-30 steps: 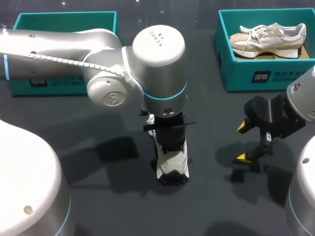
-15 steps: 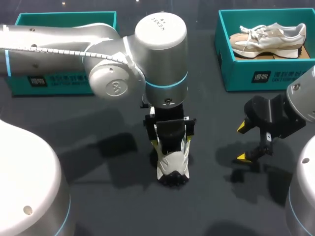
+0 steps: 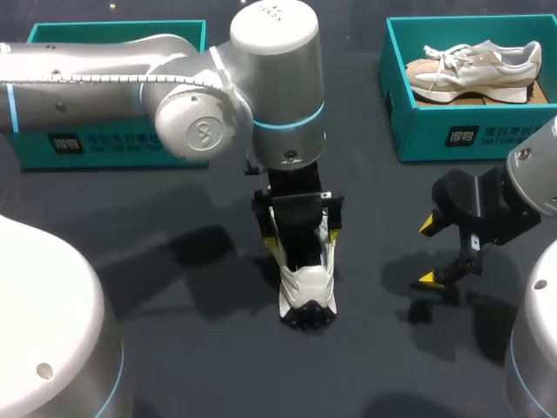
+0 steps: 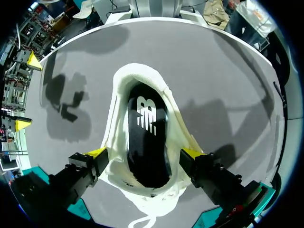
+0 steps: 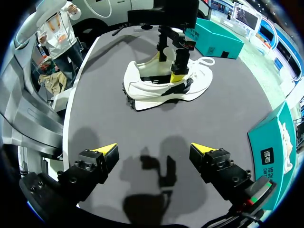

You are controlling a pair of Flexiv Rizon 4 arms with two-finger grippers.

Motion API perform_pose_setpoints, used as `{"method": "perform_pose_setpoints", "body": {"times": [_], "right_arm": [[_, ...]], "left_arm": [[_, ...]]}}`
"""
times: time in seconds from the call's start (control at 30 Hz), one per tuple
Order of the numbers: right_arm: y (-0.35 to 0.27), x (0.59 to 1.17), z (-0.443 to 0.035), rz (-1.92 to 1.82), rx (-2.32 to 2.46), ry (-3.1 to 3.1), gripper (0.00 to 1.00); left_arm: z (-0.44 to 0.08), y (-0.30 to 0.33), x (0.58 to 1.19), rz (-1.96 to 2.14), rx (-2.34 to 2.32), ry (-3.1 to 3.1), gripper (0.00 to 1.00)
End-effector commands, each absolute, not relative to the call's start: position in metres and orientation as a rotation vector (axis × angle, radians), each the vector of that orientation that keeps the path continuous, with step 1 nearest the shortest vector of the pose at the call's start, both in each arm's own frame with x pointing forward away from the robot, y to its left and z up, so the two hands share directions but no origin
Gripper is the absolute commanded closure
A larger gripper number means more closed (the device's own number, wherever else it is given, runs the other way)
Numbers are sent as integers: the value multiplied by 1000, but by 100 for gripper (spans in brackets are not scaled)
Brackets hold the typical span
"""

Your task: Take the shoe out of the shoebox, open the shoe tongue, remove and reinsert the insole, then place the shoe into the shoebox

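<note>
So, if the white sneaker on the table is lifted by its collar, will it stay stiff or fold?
Probably light; the white sneaker looks like soft fabric. Its collar gapes wide at the left end effector, so it may squash. The thick sole should resist folding.

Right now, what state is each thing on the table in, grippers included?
White shoe: upright on the table, unboxed.
Black insole: inside it.
Left gripper: astride the shoe; open, not gripping.
Right gripper: open, empty.
Right teal cardboard shoebox: open, holding a beige shoe.
Left teal shoebox: open, interior hidden.
</note>
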State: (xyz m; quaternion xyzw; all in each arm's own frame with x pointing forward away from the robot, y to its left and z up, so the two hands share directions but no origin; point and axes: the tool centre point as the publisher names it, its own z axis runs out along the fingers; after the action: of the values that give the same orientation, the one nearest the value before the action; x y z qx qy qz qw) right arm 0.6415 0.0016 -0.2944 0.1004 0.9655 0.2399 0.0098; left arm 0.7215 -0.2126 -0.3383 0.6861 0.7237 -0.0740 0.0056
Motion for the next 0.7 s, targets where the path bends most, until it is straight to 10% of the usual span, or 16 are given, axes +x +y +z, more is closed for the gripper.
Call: {"method": "perform_pose_setpoints", "body": {"times": [0.03,0.7], "right_arm": [[2,640,-295,745,315,3012,0],[2,640,-295,745,315,3012,0]], "left_arm": [[-338,-211,730,-240,2148,2271,0],[-305,-195,779,-201,2029,2322,5]]}}
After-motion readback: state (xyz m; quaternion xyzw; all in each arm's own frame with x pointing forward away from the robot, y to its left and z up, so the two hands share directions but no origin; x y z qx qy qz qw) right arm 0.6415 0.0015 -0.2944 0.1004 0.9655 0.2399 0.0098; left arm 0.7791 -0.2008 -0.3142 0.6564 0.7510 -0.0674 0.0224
